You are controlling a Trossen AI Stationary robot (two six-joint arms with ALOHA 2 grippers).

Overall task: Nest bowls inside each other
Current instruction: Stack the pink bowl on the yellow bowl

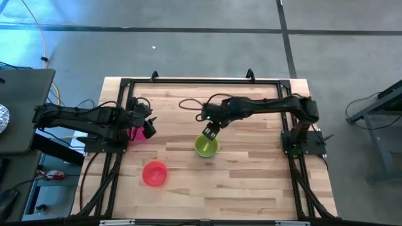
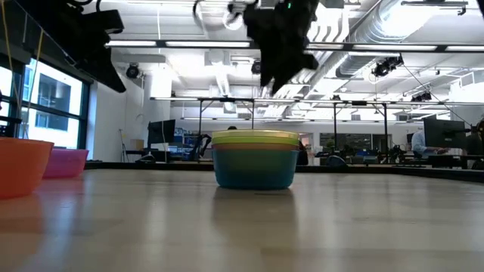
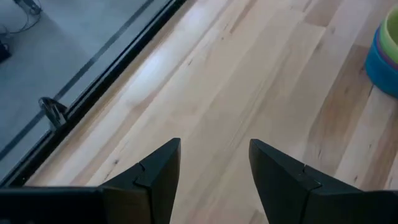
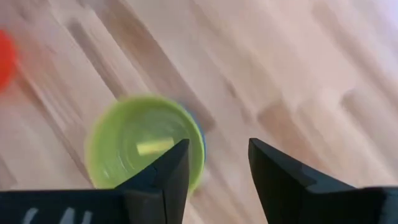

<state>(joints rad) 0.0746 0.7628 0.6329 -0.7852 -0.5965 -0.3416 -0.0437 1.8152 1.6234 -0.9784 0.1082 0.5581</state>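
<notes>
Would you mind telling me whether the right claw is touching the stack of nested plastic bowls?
Apart. In the low view the right claw hangs above the stack of nested plastic bowls, with open background showing between them.

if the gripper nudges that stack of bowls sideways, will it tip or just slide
Probably slide: the stack of bowls sits low and wide, flat on the smooth wooden table. It looks like thin plastic, so likely light and easy to shove. The nested bowls might shift against each other. The right gripper hangs above it, jaws open.

Seemingly smooth plastic bowls (image 2: 255, 158), wooden table (image 1: 251, 169)
</notes>
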